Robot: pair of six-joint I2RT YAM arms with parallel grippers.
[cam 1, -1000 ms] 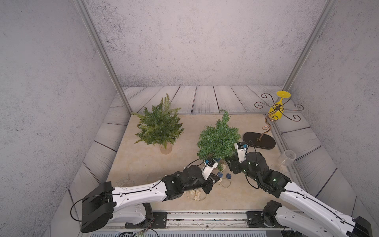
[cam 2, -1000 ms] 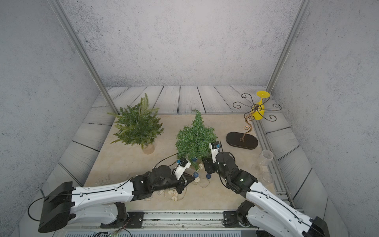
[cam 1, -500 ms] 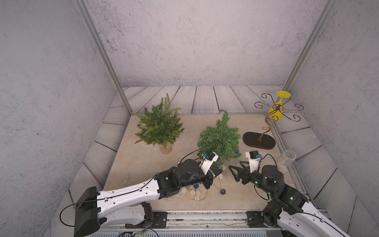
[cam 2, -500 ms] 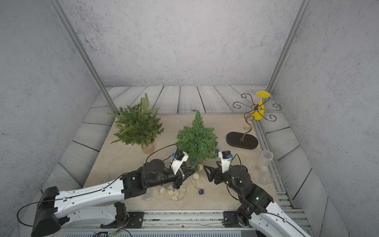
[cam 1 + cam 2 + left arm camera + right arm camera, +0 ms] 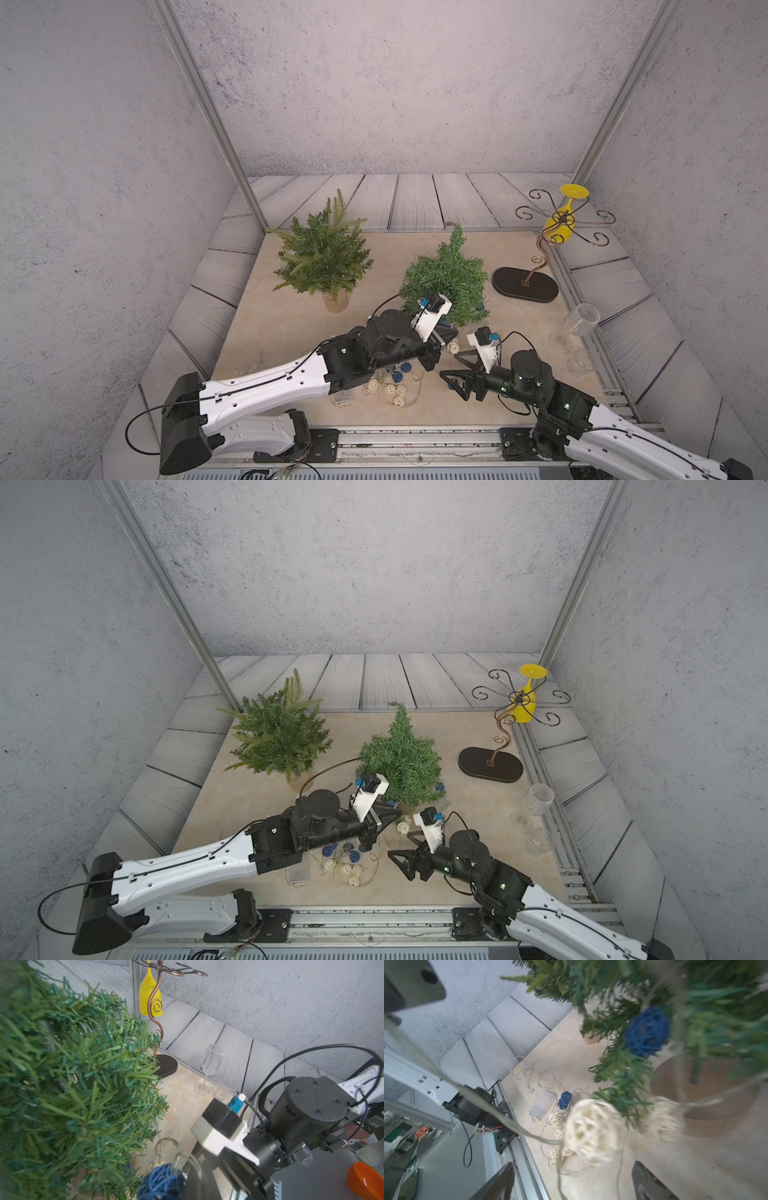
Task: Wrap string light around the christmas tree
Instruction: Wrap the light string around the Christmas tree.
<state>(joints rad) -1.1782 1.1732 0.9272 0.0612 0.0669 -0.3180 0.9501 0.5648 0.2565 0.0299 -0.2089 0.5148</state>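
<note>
A small artificial Christmas tree stands upright near the middle of a beige mat, with a bushier fern-like plant in a pale pot off to one side. Most of the string light, a thin wire strung with white and blue woven balls, lies in a loose heap on the mat in front of the tree, beside its clear battery box. One stretch reaches the tree's base, where a blue ball hangs among the lowest branches and a white ball dangles just below. The left gripper points at the foot of the tree with its fingers closed together, apparently pinching the wire. The right gripper sits low beside it, fingers spread wide and empty. Near the mat's far corner, a curly wire stand holds a yellow glass upside down, and a clear wine glass stands nearby.
</note>
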